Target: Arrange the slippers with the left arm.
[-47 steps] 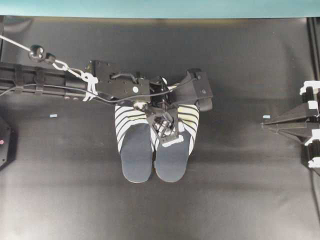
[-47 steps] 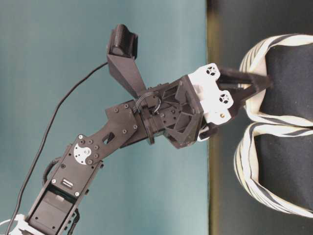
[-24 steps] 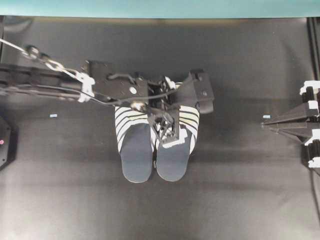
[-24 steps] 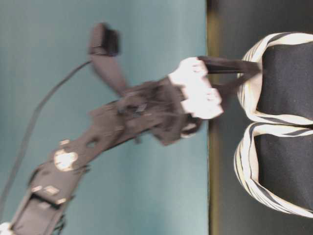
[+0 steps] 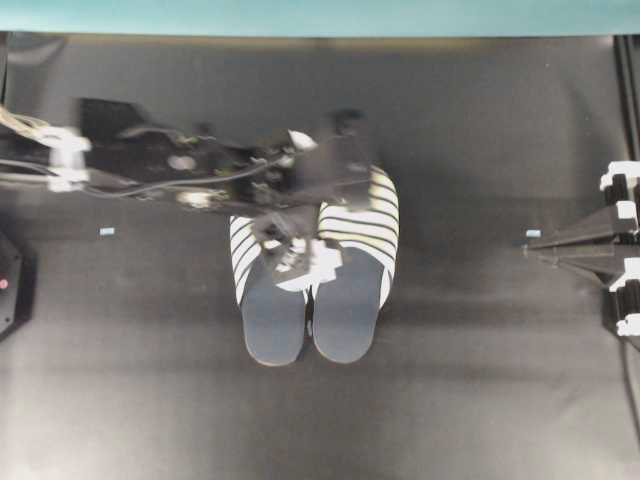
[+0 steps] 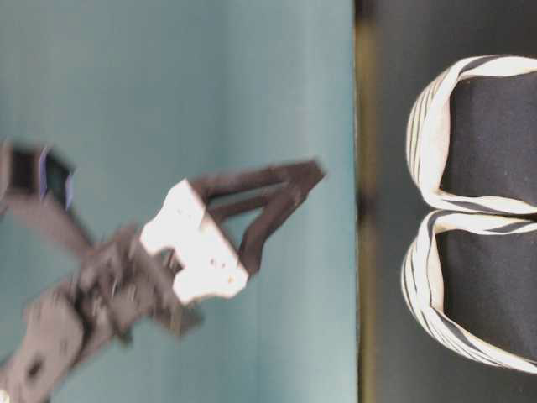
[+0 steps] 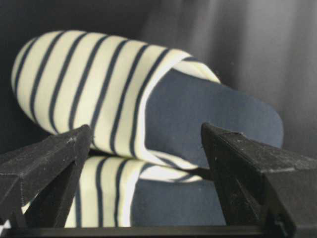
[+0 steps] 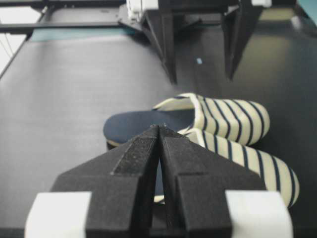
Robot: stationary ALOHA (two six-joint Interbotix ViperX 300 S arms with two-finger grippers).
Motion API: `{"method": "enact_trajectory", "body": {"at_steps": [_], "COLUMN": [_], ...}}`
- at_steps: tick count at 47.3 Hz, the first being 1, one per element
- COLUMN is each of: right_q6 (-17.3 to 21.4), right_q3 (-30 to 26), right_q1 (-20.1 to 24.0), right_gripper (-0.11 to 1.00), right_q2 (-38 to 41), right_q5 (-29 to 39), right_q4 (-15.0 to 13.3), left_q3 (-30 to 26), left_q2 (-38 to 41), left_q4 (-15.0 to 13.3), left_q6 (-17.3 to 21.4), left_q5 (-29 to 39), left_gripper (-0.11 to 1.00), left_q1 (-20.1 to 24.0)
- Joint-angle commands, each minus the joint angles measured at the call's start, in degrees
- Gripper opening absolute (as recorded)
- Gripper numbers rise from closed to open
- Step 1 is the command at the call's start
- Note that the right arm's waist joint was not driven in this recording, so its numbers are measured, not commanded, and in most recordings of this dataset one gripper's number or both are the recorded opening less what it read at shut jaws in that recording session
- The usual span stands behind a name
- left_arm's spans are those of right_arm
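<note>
Lifted off slippers; left gripper spread wide, empty. Soft, light — pinch striped upper edge.

Even, moderate lighting. Motion blur smears the left arm in the overhead and table-level views. The slippers stay sharp. Soft reflective streaks cross the black table. Glare burns out the right wrist view at 10 o'clock.
</note>
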Motion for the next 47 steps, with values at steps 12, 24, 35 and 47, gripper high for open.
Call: {"method": "enact_trajectory", "body": {"at_steps": [12,24,35,47], "right_q6": [0.3,0.3,0.3,0.4], "right_q3": [-0.1,0.1,0.4,0.7], "right_q1": [0.0,0.0,0.0,0.0], "right_gripper": [0.0,0.0,0.0,0.0], "right_q2": [0.0,0.1,0.0,0.0], "right_q5": [-0.1,0.0,0.0,-0.2], "right_q4": [0.2,0.2,0.2,0.2], "left_q3": [15.3,21.3,25.7,30.4], "left_q2": [-13.9,-20.8,-25.9,-32.3], "left_q4": [0.2,0.2,0.2,0.2], "left_q6": [-0.8,-0.8,-0.5,-1.0], "left_q5": [-14.3,-16.3,-17.0,-20.4], "left_gripper": [0.86,0.86,0.86,0.86], "left_q1": [-0.4,-1.3,-2.0,-2.1]}}
